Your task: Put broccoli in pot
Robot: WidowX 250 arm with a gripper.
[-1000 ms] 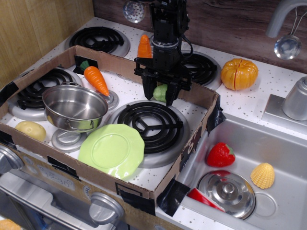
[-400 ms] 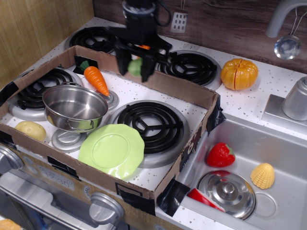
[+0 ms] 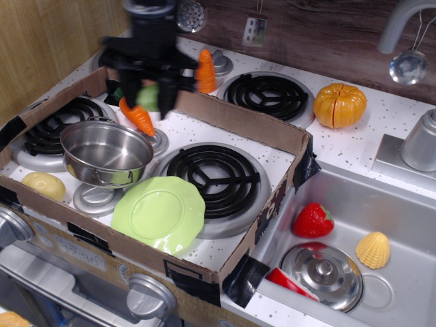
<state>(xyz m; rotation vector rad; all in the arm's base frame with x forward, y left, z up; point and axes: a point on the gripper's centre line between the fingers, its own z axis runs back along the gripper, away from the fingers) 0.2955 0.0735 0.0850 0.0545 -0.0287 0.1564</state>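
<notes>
My hand (image 3: pixel 148 97), clamped on the lumpy pale-green plastic broccoli (image 3: pixel 148 96), has swung left, now near the shiny round steel pot (image 3: pixel 106 151).

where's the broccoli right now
The broccoli is held off the surface in the end effector, upper left of the view, above the carrot and just behind the pot.

pale-green broccoli (image 3: pixel 148 96), shiny steel pot (image 3: pixel 105 151)
</notes>
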